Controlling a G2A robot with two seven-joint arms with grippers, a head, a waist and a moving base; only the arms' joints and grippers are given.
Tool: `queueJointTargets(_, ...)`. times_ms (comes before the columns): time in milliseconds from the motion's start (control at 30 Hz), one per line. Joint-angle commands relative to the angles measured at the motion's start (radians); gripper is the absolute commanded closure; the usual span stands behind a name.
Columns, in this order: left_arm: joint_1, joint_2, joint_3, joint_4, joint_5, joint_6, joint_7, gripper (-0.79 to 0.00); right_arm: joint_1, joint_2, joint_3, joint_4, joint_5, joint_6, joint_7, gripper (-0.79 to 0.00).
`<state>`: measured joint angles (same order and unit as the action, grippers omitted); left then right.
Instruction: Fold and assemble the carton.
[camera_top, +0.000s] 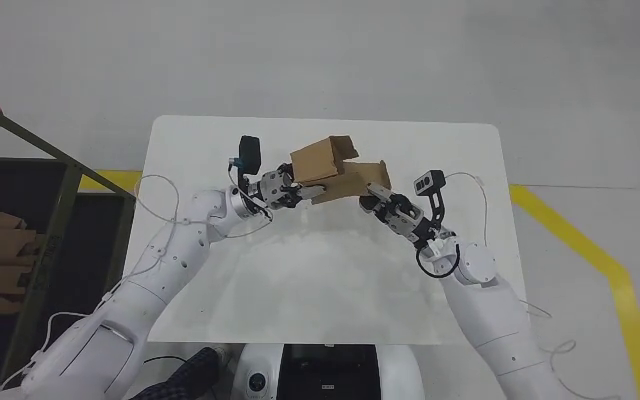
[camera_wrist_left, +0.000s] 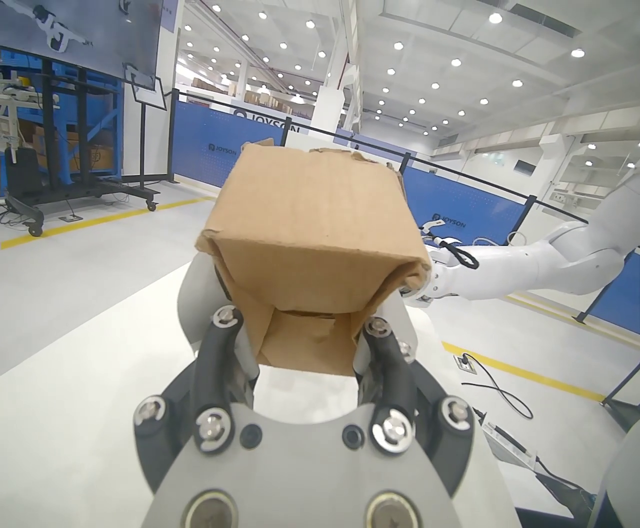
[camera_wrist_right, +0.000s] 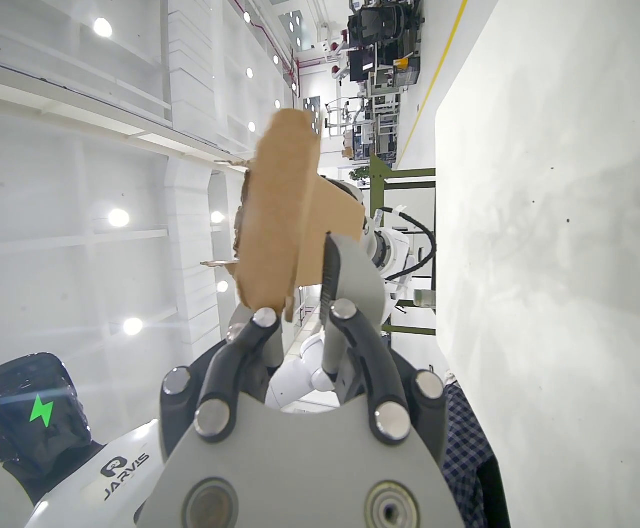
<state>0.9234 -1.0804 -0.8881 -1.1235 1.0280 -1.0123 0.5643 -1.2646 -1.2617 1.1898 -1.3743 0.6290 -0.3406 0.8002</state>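
Left end effector (camera_top: 284, 188) clamps carton (camera_top: 325, 165) end, held above surface (camera_top: 330, 280); right end effector (camera_top: 377, 199) fingers (camera_wrist_right: 332, 270) apart, flap (camera_wrist_right: 280, 215) between, touching one

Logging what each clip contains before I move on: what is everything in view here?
carton: one, brown, held above the table between both grippers, one end open
table: one, white, under both arms
bin: one, dark, on the floor off the table's left-arm side
cardboard pieces: a few, brown, in the bin
floor line: yellow, beside the table
left gripper: one, grey and black, shut on the carton's end
right gripper: one, grey and black, open around a carton flap
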Motion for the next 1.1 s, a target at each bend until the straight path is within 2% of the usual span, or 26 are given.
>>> queueJointTargets(0,0.007,0.004,-0.002,0.0,0.011,0.0,0.011,-0.443,-0.005,0.002,0.009,-0.005,0.004,-0.003,0.006,-0.351)
queueJointTargets(200,0.017,0.014,-0.009,-0.003,0.053,0.0,0.053,-0.462,-0.023,0.008,0.044,-0.021,0.011,-0.015,0.01,-0.36)
queueJointTargets(300,0.017,0.022,-0.03,0.005,0.116,0.008,0.081,-0.486,-0.051,0.018,0.088,-0.051,0.01,-0.019,0.03,-0.332)
queueJointTargets(367,0.024,0.025,-0.043,0.005,0.17,0.03,0.113,-0.508,-0.063,0.032,0.106,-0.083,-0.095,0.027,0.08,-0.323)
queueJointTargets(433,0.031,0.027,-0.05,0.009,0.208,0.04,0.145,-0.514,-0.089,0.04,0.119,-0.132,-0.124,0.062,0.104,-0.317)
queueJointTargets(500,0.033,0.027,-0.054,0.015,0.245,0.058,0.167,-0.52,-0.115,0.046,0.133,-0.171,-0.147,0.083,0.111,-0.182)
queueJointTargets(533,0.034,0.027,-0.054,0.017,0.261,0.064,0.179,-0.52,-0.126,0.049,0.136,-0.19,-0.163,0.093,0.116,-0.148)
queueJointTargets(567,0.035,0.026,-0.053,0.021,0.276,0.069,0.189,-0.523,-0.135,0.051,0.136,-0.21,-0.175,0.103,0.124,-0.031)
queueJointTargets(600,0.035,0.026,-0.051,0.023,0.29,0.074,0.197,-0.52,-0.142,0.053,0.136,-0.225,-0.188,0.111,0.13,0.0)
queueJointTargets(867,0.051,0.022,-0.024,0.025,0.387,0.075,0.257,-0.52,-0.118,0.056,0.107,-0.256,-0.246,0.148,0.116,0.0)
queueJointTargets(933,0.054,0.021,-0.02,0.029,0.394,0.063,0.266,-0.551,-0.102,0.055,0.095,-0.248,-0.261,0.154,0.106,0.0)
queueJointTargets(1067,0.058,0.02,-0.018,0.028,0.4,0.055,0.275,-0.563,-0.087,0.054,0.08,-0.236,-0.285,0.151,0.075,0.0)
